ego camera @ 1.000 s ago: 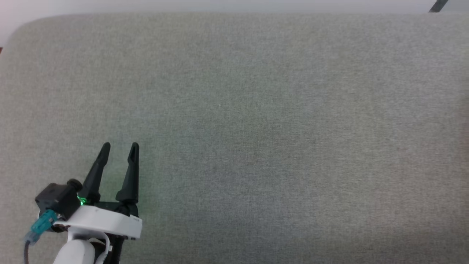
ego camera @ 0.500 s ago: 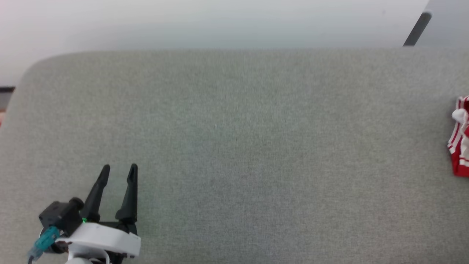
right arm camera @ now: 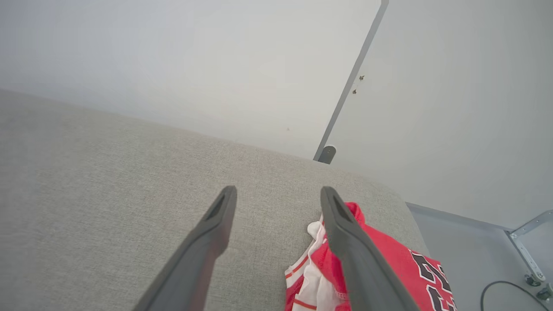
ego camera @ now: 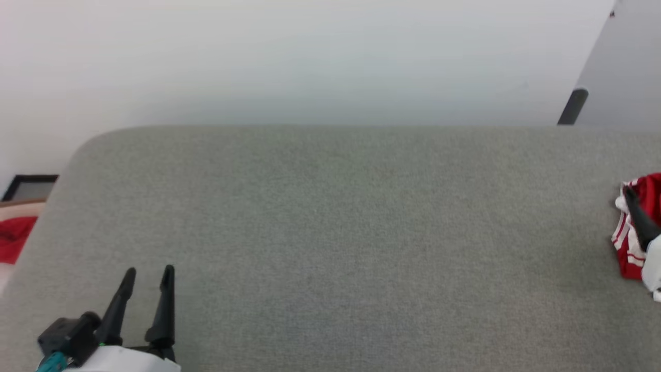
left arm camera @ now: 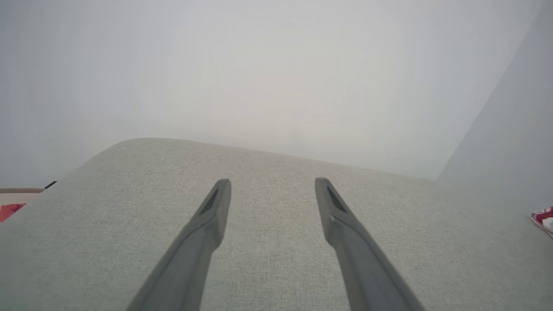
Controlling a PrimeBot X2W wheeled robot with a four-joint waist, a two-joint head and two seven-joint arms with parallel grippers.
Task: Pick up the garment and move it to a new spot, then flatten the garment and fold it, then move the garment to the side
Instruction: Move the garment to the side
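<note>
The garment (ego camera: pixel 631 243) is a bunched red jersey with white striped trim, lying at the right end of the grey padded surface (ego camera: pixel 341 232). Black-and-white printing shows on the garment (right arm camera: pixel 389 263) in the right wrist view. My right gripper (right arm camera: pixel 278 190) is open above the garment's left edge, with nothing clamped. One of its dark fingers (ego camera: pixel 640 222) crosses the cloth in the head view. My left gripper (ego camera: pixel 149 270) stands open and empty at the lower left over bare fabric. The left wrist view shows the left gripper (left arm camera: pixel 272 182) wide open and the garment (left arm camera: pixel 544 218) far right.
A small red cloth (ego camera: pixel 14 236) lies on something cream past the surface's left edge, near a black frame (ego camera: pixel 31 181). A white wall runs behind, with a dark post (ego camera: pixel 570 106) at the back right. Past the right end are floor, a cable (right arm camera: pixel 497 287) and a metal bracket (right arm camera: pixel 525 242).
The head camera has tilted up and turned, so more wall shows. The garment came into view at the right edge, then my right finger over it. The left gripper stays open.
</note>
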